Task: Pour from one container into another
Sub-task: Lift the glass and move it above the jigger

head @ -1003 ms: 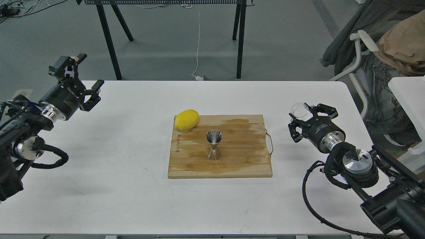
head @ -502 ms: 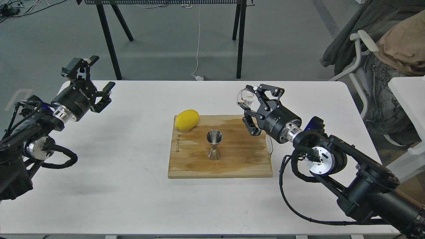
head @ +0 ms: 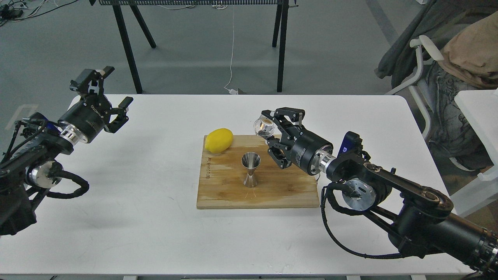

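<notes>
Right hand (head: 267, 130) grips round clear glass cup (head: 262, 127) above shiny hourglass steel jigger (head: 251, 169).

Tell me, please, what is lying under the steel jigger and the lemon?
The jigger stands on a wooden cutting board, which lies on the white table. The lemon rests at the board's far left corner. The table surface beneath the board is covered.

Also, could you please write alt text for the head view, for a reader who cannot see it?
The right gripper holds a small clear glass cup above and to the right of a shiny steel hourglass-shaped jigger, which stands upright on a wooden cutting board beside a yellow lemon. The left gripper is open and empty above the white table's far left edge.
</notes>
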You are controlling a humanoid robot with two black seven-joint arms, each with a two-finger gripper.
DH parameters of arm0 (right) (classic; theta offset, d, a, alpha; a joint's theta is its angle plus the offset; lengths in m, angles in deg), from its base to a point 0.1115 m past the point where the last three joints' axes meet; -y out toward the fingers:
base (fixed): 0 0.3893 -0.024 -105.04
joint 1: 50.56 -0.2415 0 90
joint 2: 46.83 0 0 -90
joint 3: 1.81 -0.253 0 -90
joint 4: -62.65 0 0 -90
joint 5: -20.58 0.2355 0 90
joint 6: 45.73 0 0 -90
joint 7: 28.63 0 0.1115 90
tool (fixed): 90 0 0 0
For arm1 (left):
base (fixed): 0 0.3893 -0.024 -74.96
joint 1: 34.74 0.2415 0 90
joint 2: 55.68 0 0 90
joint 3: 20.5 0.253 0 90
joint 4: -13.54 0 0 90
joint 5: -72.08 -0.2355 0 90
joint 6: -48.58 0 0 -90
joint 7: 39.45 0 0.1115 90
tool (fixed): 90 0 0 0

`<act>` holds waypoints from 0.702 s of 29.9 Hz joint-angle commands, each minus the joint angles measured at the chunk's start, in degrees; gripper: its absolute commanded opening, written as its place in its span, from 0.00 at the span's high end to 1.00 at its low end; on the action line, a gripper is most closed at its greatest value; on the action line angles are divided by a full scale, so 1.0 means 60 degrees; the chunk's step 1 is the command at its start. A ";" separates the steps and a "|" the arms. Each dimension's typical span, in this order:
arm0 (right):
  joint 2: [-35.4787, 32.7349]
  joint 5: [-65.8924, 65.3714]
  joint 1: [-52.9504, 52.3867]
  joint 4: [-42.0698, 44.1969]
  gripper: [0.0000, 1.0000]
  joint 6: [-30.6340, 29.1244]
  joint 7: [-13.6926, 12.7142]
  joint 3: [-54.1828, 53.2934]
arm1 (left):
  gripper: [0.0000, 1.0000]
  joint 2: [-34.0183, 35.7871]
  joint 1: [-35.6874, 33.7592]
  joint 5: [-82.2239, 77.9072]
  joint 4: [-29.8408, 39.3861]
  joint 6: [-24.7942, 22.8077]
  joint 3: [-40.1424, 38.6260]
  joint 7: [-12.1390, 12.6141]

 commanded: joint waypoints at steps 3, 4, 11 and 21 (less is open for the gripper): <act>-0.0022 -0.0625 -0.0100 0.0047 0.55 0.0012 -0.0002 0.0369 | 0.01 -0.0025 -0.0012 0.0000 0.0000 0.0000 0.0000 0.0000; -0.0022 -0.0698 -0.0114 0.0047 0.55 0.0012 -0.0002 0.0369 | 0.01 -0.0025 -0.0012 0.0000 -0.0015 0.0000 0.0000 0.0000; -0.0022 -0.1489 -0.0158 0.0106 0.55 0.0012 -0.0016 0.0602 | 0.01 -0.0039 -0.0026 0.0000 -0.0073 0.0000 0.0000 0.0000; 0.0022 -0.1826 -0.0539 0.0237 0.55 0.0056 -0.0031 0.1189 | 0.01 -0.0054 -0.0041 0.0000 -0.0117 0.0000 0.0000 0.0000</act>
